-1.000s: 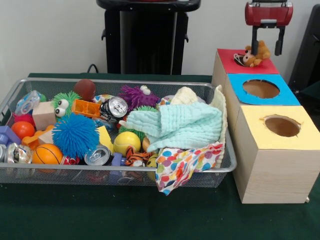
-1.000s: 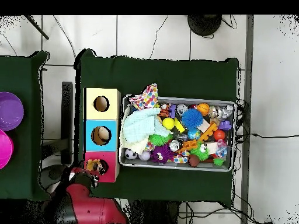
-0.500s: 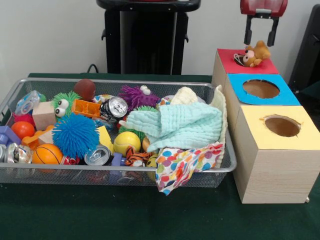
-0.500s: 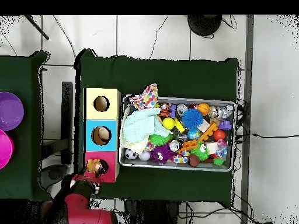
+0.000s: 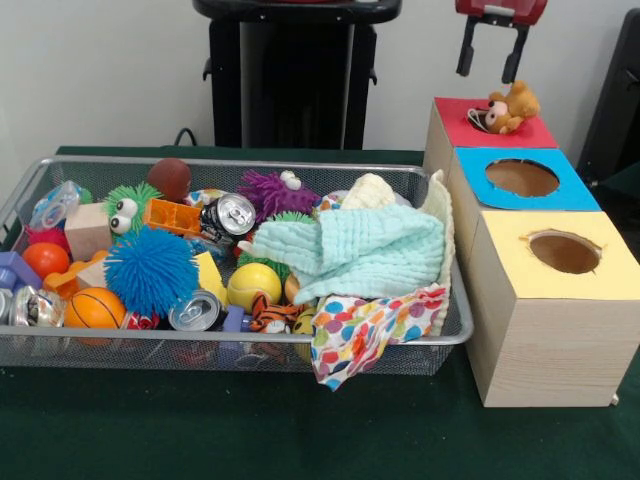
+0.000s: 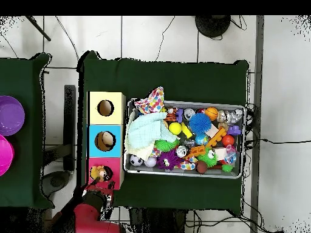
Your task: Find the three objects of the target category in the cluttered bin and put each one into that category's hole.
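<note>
A small brown plush bear (image 5: pixel 506 107) lies on top of the red box (image 5: pixel 530 132), at its hole; from overhead the bear (image 6: pixel 100 173) shows at the same spot. My gripper (image 5: pixel 490 64) hangs open and empty above the bear, slightly to its left and clear of it. From overhead the gripper (image 6: pixel 97 195) sits just past the red box's (image 6: pixel 114 167) end. The wire bin (image 5: pixel 250 162) holds several toys, among them a striped tiger plush (image 5: pixel 270 314), a blue spiky ball (image 5: pixel 150 268) and cans.
A blue box (image 5: pixel 572 196) and a yellow box (image 5: pixel 540 320), each with a round hole, stand in a row with the red one. A mint cloth (image 5: pixel 360 250) and a polka-dot cloth (image 5: pixel 365 325) drape over the bin's right end. Purple bowl (image 6: pixel 9 115) sits on a side table.
My gripper has risen and drifted left in the front view, away from the plush bear. The bear stays on the red box.
</note>
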Controlling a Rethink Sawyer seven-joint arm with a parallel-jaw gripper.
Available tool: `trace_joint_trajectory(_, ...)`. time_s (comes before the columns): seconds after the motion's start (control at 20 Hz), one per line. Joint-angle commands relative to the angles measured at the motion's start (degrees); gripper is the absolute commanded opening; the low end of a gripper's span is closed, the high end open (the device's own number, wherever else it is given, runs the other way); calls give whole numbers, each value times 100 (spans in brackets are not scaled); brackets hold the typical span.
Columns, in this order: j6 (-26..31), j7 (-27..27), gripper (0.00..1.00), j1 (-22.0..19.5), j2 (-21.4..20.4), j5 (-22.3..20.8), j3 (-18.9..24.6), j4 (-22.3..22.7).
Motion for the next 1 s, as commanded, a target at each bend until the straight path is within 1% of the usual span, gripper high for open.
trace_joint_trajectory(0.05,-429,999,100,-424,550,2,349,-478)
trace_joint_trajectory(0.2,-393,1031,100,-456,537,55,482,-515)
trace_joint_trajectory(0.3,-342,1035,100,-571,498,47,665,-526)
trace_joint_trajectory(0.4,-168,1014,100,-539,456,97,681,-581)
trace_joint_trajectory(0.45,25,956,100,-466,447,133,573,-665)
trace_joint_trajectory(0.55,439,869,100,-211,409,179,203,-825)
trace_joint_trajectory(0.65,742,786,100,-60,332,128,-77,-923)
trace_joint_trajectory(0.85,1348,658,100,148,42,-75,-518,-1027)
trace_joint_trajectory(1.0,1693,580,100,185,-210,-232,-689,-1040)
